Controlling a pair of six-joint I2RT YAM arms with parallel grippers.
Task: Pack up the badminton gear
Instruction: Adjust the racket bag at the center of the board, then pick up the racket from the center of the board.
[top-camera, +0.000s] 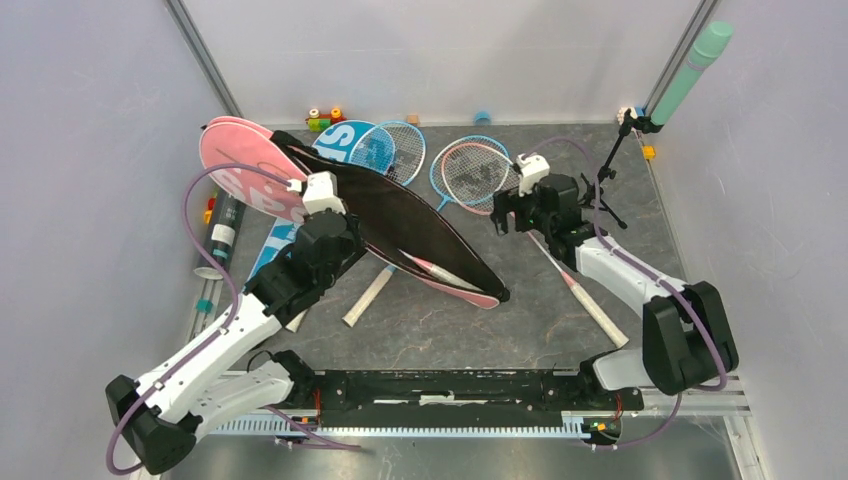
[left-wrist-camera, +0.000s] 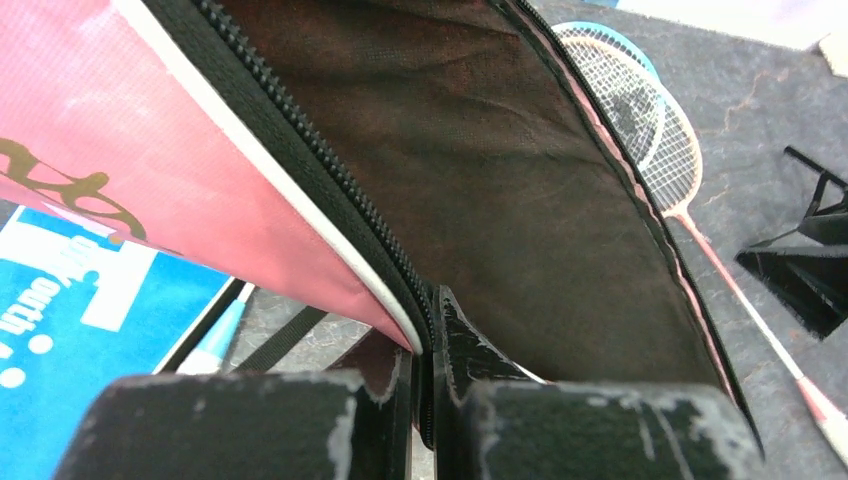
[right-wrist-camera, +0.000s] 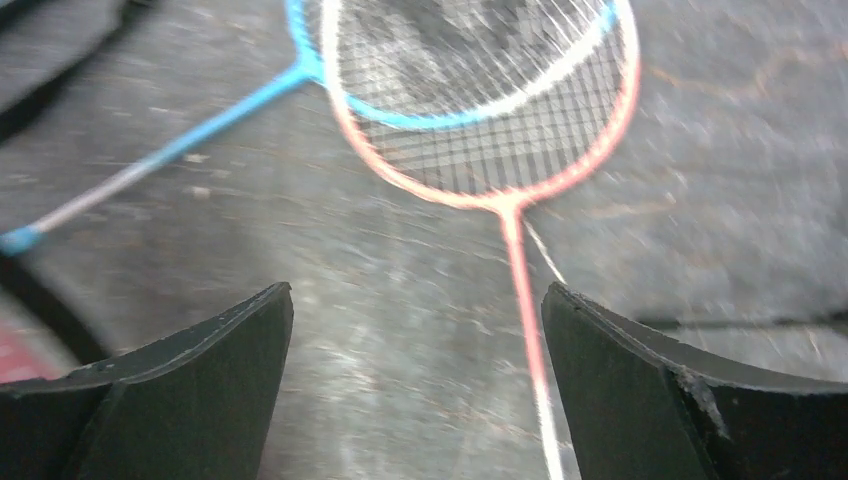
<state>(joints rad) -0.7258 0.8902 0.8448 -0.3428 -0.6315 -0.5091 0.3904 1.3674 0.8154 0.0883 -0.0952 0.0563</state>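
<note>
Surface: we see a dark grey mottled table (top-camera: 450, 320) boxed in by pale walls, with the arm bases along its near edge.
Pink bag (top-camera: 240, 160): it lies diagonally from the far-left corner toward the middle of the table. It is unzipped, and the dark lining is spread open.
Left gripper (left-wrist-camera: 430, 350): the fingers are pinched together on the zipper edge of the pink bag, on the side nearer the left edge. It holds that lip up off the surface.
Inside the bag: a racket handle (top-camera: 440, 272) lies near the bag's near end.
Blue bag (top-camera: 350, 140): it is flat on the table under the pink bag, and white lettering shows toward the far edge.
Right gripper (right-wrist-camera: 417, 300): the jaws are spread wide and hold nothing. It hangs over the pink racket's shaft, right of centre.
Pink racket (right-wrist-camera: 515, 250): its head is toward the far edge, and its handle runs toward the near-right corner.
Blue racket (right-wrist-camera: 225, 110): its head is overlapped by the pink racket's head, and its shaft runs toward the pink bag.
Second blue racket (top-camera: 403, 150): its head is at the far edge beside the blue bag, and its shaft passes under the pink bag.
Tube (top-camera: 225, 225): dark, lying along the left edge.
Tripod stand (top-camera: 608, 185): it stands in the far-right corner.
Toy blocks (top-camera: 322, 118): a small cluster sits on the far edge near the left corner.
</note>
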